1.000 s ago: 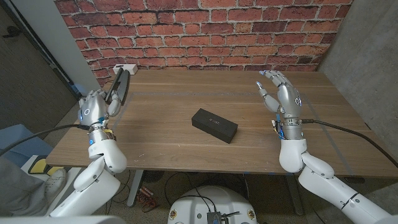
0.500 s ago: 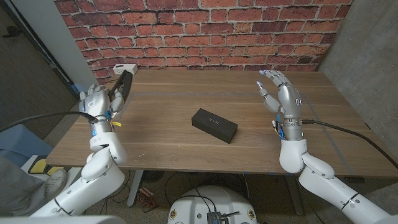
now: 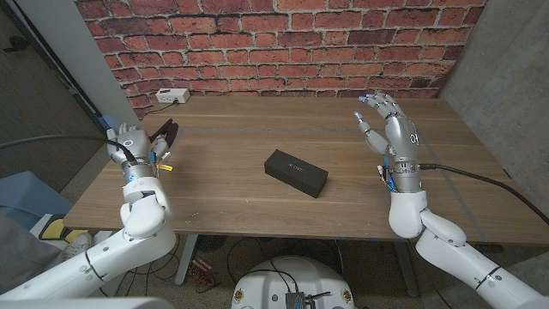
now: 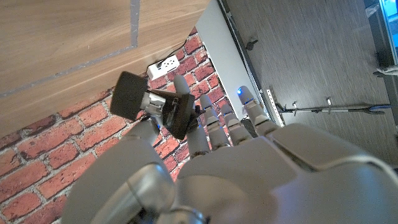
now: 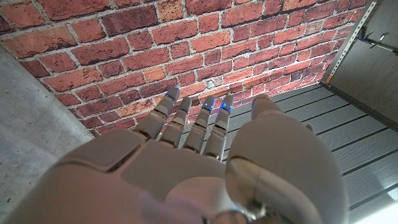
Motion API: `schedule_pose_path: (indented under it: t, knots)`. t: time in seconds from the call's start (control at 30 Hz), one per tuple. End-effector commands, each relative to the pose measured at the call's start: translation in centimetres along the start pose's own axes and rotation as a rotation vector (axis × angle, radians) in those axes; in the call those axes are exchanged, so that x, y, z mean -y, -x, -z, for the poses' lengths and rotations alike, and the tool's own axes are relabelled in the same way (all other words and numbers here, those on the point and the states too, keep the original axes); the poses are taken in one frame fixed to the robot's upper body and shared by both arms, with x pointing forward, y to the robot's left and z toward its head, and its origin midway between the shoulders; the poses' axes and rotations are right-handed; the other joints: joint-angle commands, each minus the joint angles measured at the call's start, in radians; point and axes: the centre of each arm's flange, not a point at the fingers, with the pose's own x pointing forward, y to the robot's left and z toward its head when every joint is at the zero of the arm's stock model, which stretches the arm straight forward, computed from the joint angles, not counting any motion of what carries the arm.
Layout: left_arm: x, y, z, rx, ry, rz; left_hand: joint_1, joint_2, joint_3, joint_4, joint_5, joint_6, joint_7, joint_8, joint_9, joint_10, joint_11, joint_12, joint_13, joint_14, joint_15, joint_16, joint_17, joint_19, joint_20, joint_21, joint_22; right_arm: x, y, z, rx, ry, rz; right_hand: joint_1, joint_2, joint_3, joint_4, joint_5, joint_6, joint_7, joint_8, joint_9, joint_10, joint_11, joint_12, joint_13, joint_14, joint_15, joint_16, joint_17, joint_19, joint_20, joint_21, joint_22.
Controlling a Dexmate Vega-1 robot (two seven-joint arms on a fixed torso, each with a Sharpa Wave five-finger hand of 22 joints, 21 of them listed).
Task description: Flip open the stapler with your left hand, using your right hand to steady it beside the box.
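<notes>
At the near-left edge of the wooden table (image 3: pixel 257 202), the robot's left hand (image 3: pixel 130 146) holds a black stapler (image 3: pixel 165 137) off the surface, fingers closed around it; the left wrist view shows the stapler (image 4: pixel 152 109) gripped between thumb and fingers (image 4: pixel 184 109), its dark end pointing at the table. The right hand (image 3: pixel 388 129) is raised over the right side of the table, palm upright, fingers spread wide and holding nothing. A black box (image 3: pixel 296 172) lies near the middle of the table, well apart from both hands. A white power strip (image 3: pixel 172 94) sits at the far-left corner against the brick wall (image 3: pixel 283 43).

The stapler is likely rigid and fairly heavy for its size, with smooth casing that could slip and a hinged top that should resist before it swings. The base looks the place to pin it down; the free front end of the top arm looks the place to lift. It is not yet beside the box.
</notes>
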Motion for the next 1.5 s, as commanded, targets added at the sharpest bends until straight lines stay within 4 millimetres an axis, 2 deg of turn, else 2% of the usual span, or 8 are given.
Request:
schedule_pose_path:
  t: [0.03, 0.43, 0.67, 0.9, 1.13, 1.27, 1.37, 1.5]
  knots:
    - [2.2, -0.4, 0.8, -0.029, -0.069, 0.025, 0.000, 0.011, -0.005, 0.006, -0.003, 0.020, -0.020, -0.005, -0.002, 0.006, 0.007, 0.012, -0.001, 0.009, -0.007, 0.011, 0.003, 0.003, 0.016, -0.009, 0.001, 0.6, -0.7, 0.0, -0.014, 0.067, -0.126, -0.024, 0.000, -0.008, 0.002, -0.002, -0.022, 0.001, -0.006, -0.006, -0.026, 0.005, -0.014, -0.007, -0.020, -0.140, -0.001, -0.016, -0.012, 0.003, -0.005, 0.002]
    - [4.2, -0.3, -0.1, 0.018, -0.192, 0.087, -0.005, 0.006, -0.021, 0.009, -0.005, -0.014, -0.022, -0.035, -0.017, 0.004, 0.008, 0.015, -0.013, 0.006, -0.019, 0.010, -0.001, 0.005, 0.015, -0.027, 0.002, 3.0, -1.1, -0.5, -0.005, 0.102, -0.131, -0.048, 0.002, -0.014, 0.010, -0.004, -0.047, 0.001, -0.011, -0.014, -0.042, 0.012, -0.022, -0.016, -0.037, -0.133, 0.002, -0.032, -0.020, 0.011, -0.006, 0.001]
    - [5.0, -0.3, -0.7, 0.005, -0.263, 0.160, 0.004, -0.036, -0.090, -0.042, -0.020, -0.185, -0.009, -0.143, -0.053, -0.066, 0.033, 0.006, -0.041, -0.046, 0.002, -0.002, -0.012, -0.007, 0.016, -0.076, 0.004, 3.5, -1.2, -0.7, 0.009, 0.118, -0.129, -0.054, 0.003, -0.015, 0.012, -0.005, -0.050, 0.001, -0.010, -0.017, -0.043, 0.011, -0.023, -0.019, -0.037, -0.128, 0.004, -0.037, -0.021, 0.013, -0.006, 0.001]
    - [5.4, -0.5, -1.1, -0.009, -0.293, 0.222, 0.028, -0.049, -0.131, -0.089, -0.023, -0.315, 0.005, -0.196, -0.084, -0.111, 0.047, 0.005, -0.060, -0.084, 0.015, -0.005, -0.017, -0.013, 0.024, -0.113, 0.005, 3.9, -1.6, -0.9, 0.028, 0.133, -0.136, -0.058, 0.005, -0.015, 0.012, -0.005, -0.052, -0.001, -0.008, -0.019, -0.046, 0.011, -0.024, -0.022, -0.038, -0.128, 0.005, -0.043, -0.022, 0.014, -0.005, 0.001]
    - [5.6, -0.8, -1.4, -0.024, -0.303, 0.265, 0.041, -0.052, -0.154, -0.110, -0.024, -0.379, 0.046, -0.200, -0.112, -0.138, 0.065, 0.003, -0.071, -0.111, 0.033, -0.007, -0.018, -0.023, 0.034, -0.137, 0.005, 4.5, -1.5, -1.1, 0.037, 0.147, -0.129, -0.060, 0.006, -0.014, 0.012, -0.005, -0.053, -0.002, -0.007, -0.022, -0.050, 0.010, -0.025, -0.025, -0.040, -0.128, 0.005, -0.049, -0.024, 0.020, -0.005, 0.001]
    - [5.3, -0.8, -1.4, -0.042, -0.294, 0.276, 0.050, -0.065, -0.188, -0.133, -0.023, -0.531, 0.071, -0.207, -0.160, -0.214, 0.106, -0.005, -0.090, -0.164, 0.053, -0.008, -0.017, -0.041, 0.046, -0.177, 0.005, 4.6, -1.6, -1.1, 0.035, 0.155, -0.132, -0.060, 0.006, -0.014, 0.011, -0.005, -0.052, -0.002, -0.006, -0.023, -0.050, 0.009, -0.025, -0.026, -0.041, -0.128, 0.006, -0.052, -0.024, 0.020, -0.005, 0.001]
    - [4.6, -1.0, -1.2, -0.044, -0.248, 0.269, 0.107, -0.050, -0.195, -0.163, -0.021, -0.668, 0.091, -0.201, -0.210, -0.304, 0.107, -0.007, -0.110, -0.222, 0.082, -0.013, -0.021, -0.051, 0.059, -0.219, 0.006, 4.7, -1.7, -1.1, 0.039, 0.157, -0.134, -0.061, 0.006, -0.014, 0.011, -0.005, -0.051, -0.003, -0.005, -0.024, -0.050, 0.009, -0.024, -0.026, -0.041, -0.126, 0.006, -0.053, -0.024, 0.021, -0.005, 0.001]
    - [3.1, -1.0, -0.8, -0.048, -0.124, 0.258, 0.122, -0.078, -0.223, -0.167, -0.027, -0.800, 0.106, -0.206, -0.241, -0.371, 0.117, -0.008, -0.124, -0.271, 0.104, -0.015, -0.022, -0.069, 0.064, -0.258, 0.006, 4.7, -1.7, -1.2, 0.040, 0.163, -0.133, -0.062, 0.007, -0.014, 0.011, -0.004, -0.050, -0.002, -0.004, -0.025, -0.051, 0.009, -0.025, -0.028, -0.041, -0.126, 0.006, -0.056, -0.026, 0.023, -0.006, 0.001]
